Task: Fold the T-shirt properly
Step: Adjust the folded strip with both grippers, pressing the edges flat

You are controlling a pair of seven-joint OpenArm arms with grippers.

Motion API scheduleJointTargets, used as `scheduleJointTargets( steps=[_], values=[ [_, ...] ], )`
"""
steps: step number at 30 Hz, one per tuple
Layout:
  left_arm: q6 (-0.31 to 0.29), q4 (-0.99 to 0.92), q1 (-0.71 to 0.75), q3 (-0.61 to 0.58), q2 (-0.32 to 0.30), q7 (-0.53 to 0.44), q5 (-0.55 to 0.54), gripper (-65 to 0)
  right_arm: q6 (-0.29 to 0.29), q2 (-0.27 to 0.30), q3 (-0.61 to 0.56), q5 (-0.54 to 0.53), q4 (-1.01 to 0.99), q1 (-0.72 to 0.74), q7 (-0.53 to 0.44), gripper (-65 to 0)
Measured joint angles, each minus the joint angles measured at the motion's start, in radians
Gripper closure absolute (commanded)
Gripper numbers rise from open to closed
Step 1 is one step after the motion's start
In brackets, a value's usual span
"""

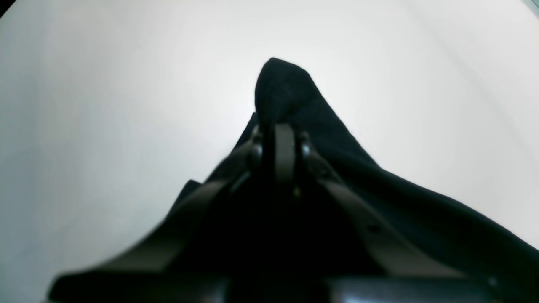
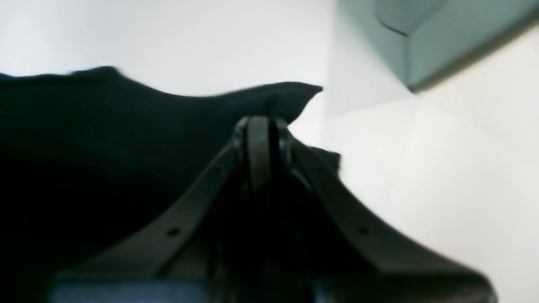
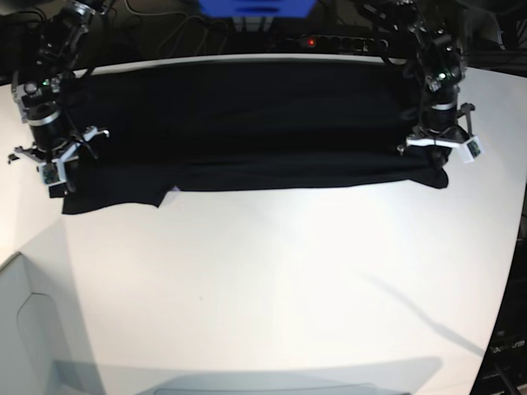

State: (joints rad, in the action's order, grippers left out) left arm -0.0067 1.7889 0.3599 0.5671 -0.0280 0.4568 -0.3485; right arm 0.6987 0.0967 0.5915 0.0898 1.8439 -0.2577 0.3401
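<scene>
The black T-shirt (image 3: 247,123) lies spread in a wide band across the far part of the white table (image 3: 272,280). No print shows. My right gripper (image 3: 64,183) is at the shirt's near corner on the base view's left. In the right wrist view it (image 2: 261,126) is shut on a black cloth edge (image 2: 126,126). My left gripper (image 3: 436,169) is at the shirt's near corner on the base view's right. In the left wrist view it (image 1: 284,132) is shut on a pointed fold of black cloth (image 1: 282,88).
A pale box (image 3: 33,329) stands at the table's near left corner and shows grey-green in the right wrist view (image 2: 442,38). A blue object (image 3: 255,6) and a power strip with a red light (image 3: 329,41) lie behind the table's far edge.
</scene>
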Motion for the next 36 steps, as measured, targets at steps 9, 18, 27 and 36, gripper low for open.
scheduleJointTargets(
  steps=[9,18,27,36],
  values=[
    [0.000,0.000,0.018,-0.002,0.000,-0.001,0.000,0.0,0.000,-0.031,0.066,-0.044,-0.018,-0.047,-0.010,0.0],
    [0.000,-0.001,0.045,-0.002,0.001,0.004,-0.001,0.0,0.000,-0.047,0.097,-0.045,-0.123,-0.069,-0.006,0.0],
    [0.000,-0.001,0.059,-0.001,0.000,0.003,0.000,0.0,0.000,-0.047,0.097,-0.044,-0.149,-0.064,-0.003,0.0],
    [0.000,-0.001,0.094,0.000,0.000,0.003,0.000,0.0,0.000,-0.042,0.097,-0.044,-0.144,-0.068,-0.007,0.0]
  ],
)
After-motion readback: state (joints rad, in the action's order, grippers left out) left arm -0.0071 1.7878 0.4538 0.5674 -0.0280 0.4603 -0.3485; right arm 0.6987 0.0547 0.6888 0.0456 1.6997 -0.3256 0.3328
